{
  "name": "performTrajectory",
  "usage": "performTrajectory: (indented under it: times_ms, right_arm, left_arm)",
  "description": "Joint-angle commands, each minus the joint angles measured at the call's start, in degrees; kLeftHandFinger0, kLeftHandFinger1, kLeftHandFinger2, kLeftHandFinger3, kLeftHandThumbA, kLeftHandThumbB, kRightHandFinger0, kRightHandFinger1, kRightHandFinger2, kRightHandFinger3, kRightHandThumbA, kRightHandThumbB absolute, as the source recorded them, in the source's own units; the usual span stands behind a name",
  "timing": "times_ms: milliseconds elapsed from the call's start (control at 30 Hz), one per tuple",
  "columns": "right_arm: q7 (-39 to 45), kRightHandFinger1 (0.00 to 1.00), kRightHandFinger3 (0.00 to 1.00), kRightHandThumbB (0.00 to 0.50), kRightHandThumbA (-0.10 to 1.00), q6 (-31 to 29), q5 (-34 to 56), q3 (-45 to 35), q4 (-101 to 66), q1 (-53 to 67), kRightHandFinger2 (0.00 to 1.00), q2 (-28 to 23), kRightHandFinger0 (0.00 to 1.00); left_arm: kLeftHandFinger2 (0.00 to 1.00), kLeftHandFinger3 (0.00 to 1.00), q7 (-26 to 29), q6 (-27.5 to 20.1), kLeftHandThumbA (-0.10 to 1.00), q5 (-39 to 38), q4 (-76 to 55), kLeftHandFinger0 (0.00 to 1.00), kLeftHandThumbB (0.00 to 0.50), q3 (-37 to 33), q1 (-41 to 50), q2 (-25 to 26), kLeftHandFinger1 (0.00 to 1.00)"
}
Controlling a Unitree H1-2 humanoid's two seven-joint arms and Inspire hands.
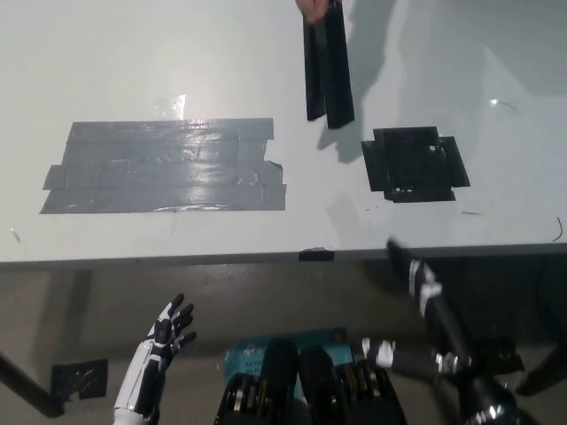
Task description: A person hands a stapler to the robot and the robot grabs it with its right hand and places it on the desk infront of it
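White worktop [106, 71] spanning the upper picture, near edge running across the middle. Handover step, barely begun by the look of it: stapler not yet taken. Grey tape patch [168, 166] toward the left of the worktop, smaller black tape square [415, 164] toward the right, both near the front edge. Black stapler [328, 75] hanging at the far edge, held from above by a person's hand [314, 9], above the surface judging by its shadow. Next: probably lifting the right hand [412, 270] over the front edge, up to the stapler. Right hand below the front edge, blurred; fingers' state impossible to tell, apparently holding nothing. Left hand [168, 329] resting low, fingers spread, empty.
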Motion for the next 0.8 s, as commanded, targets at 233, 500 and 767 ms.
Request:
performTrajectory:
  times_ms: [233,500,767]
  right_arm:
    - [-4.47,1.00,1.00,0.258,1.00,5.25,-0.51,-8.02,5.67,-20.47,1.00,0.08,1.00]
    - [-6.24,1.00,1.00,0.305,1.00,8.45,-1.47,-10.08,20.66,-33.81,1.00,-1.73,1.00]
    - [-8.13,1.00,1.00,0.289,1.00,6.04,-1.03,-10.43,34.50,-42.27,1.00,-1.69,1.00]
  left_arm:
    - [1.00,1.00,-0.77,-2.05,1.00,-0.59,-0.34,0.95,0.415,0.03,-0.62,0.27,1.00]
    - [1.00,1.00,-0.61,-1.52,1.00,-0.62,-0.85,0.93,0.412,0.23,-0.87,0.28,1.00]
    - [0.99,1.00,-0.52,-1.05,1.00,-0.01,-1.24,0.93,0.427,0.01,-1.05,0.36,1.00]
